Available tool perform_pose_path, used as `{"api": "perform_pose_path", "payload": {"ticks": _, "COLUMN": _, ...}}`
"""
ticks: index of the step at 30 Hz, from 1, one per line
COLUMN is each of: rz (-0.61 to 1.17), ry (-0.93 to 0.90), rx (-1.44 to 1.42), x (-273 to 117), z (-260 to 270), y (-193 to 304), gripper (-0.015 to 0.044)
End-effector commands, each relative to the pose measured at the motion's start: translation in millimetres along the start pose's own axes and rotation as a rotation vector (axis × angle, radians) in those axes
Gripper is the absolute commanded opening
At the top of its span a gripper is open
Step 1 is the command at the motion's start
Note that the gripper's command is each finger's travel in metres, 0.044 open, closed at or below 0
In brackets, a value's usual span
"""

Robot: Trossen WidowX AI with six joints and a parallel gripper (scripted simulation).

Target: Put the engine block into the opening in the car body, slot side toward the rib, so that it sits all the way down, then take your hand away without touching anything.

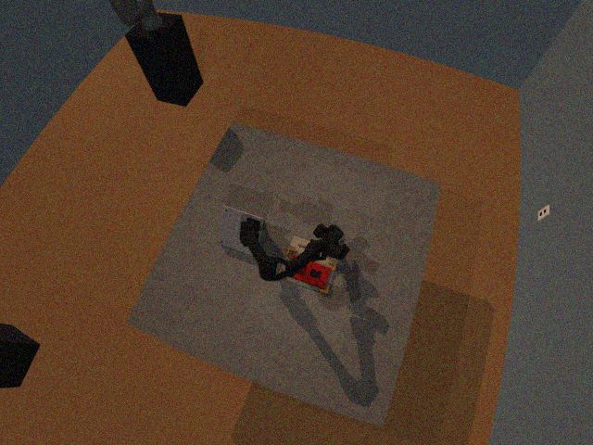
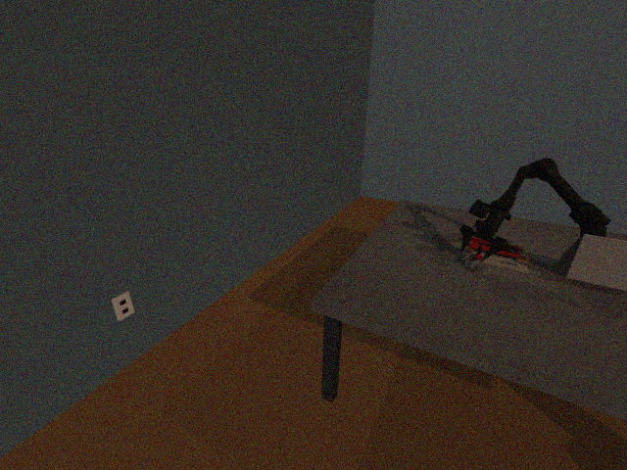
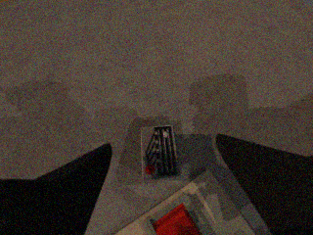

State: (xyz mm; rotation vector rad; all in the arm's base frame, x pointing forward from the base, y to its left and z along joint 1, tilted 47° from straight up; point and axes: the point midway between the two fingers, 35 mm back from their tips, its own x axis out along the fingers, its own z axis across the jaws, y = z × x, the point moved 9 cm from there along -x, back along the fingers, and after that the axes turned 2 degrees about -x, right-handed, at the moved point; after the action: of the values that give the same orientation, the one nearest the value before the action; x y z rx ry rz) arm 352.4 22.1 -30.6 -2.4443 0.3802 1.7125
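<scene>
My gripper [image 2: 482,248] [image 3: 163,144] is open, its dark fingers wide apart with nothing held. In the wrist view the engine block [image 3: 164,153], a small grey box with black slots on top and a red spot, shows in the gap between the fingertips, touched by neither. It appears to stand on the tabletop just beyond a pale corner at the bottom of that view. The red piece [image 1: 306,278] [image 3: 177,221], apparently the car body, lies below and behind the gripper, with pale parts beside it. Its opening and rib cannot be made out. The arm covers part of it in the top view.
A white panel [image 1: 231,228] [image 2: 600,260] stands by the arm's base. The grey table [image 1: 191,297] [image 2: 405,308] carries everything, with long arm shadows on it. The image is dark and grainy.
</scene>
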Motion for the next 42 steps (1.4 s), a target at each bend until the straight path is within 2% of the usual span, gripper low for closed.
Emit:
{"api": "perform_pose_path", "payload": {"ticks": 1, "rz": -0.001, "ry": 0.003, "rx": 0.0, "x": 0, "z": -1, "y": 0, "gripper": 0.044}}
{"api": "perform_pose_path", "payload": {"ticks": 13, "rz": 0.003, "ry": 0.001, "rx": 0.023, "x": 0, "z": -1, "y": -1, "gripper": 0.044}}
{"api": "perform_pose_path", "payload": {"ticks": 42, "rz": 0.23, "ry": 0.013, "rx": 0.993, "x": 8, "z": -7, "y": -38, "gripper": 0.044}}
